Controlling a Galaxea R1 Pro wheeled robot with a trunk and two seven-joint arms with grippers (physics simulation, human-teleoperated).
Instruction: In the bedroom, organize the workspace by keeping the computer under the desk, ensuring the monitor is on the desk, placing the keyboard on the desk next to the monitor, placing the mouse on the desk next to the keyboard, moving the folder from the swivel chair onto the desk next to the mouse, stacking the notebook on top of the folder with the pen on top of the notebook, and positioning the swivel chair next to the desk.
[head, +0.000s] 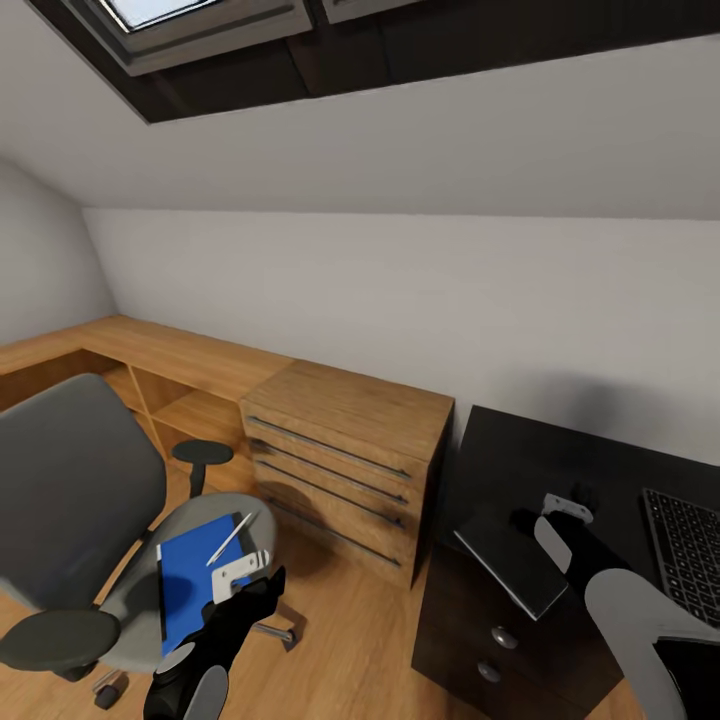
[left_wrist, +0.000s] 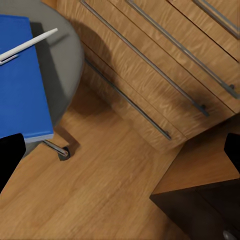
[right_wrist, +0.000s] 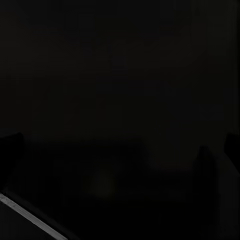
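My left arm reaches over the grey swivel chair (head: 90, 500), fingers (left_wrist: 10, 155) spread wide beside the blue folder (head: 195, 580); my right fingers (head: 525, 520) are open above the black table (head: 560, 460), beyond the dark notebook, holding nothing.

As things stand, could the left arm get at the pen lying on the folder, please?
Probably yes. The left gripper hovers just above the blue folder on the swivel chair, and the pen lies uncovered on top, close ahead, with nothing between them.

We are seeing the black counter (head: 520, 460) carrying the notebook (head: 510, 560) and keyboard (head: 690, 550); the swivel chair (head: 70, 490) seat is bearing the folder (head: 195, 580), pen (head: 230, 538) atop.
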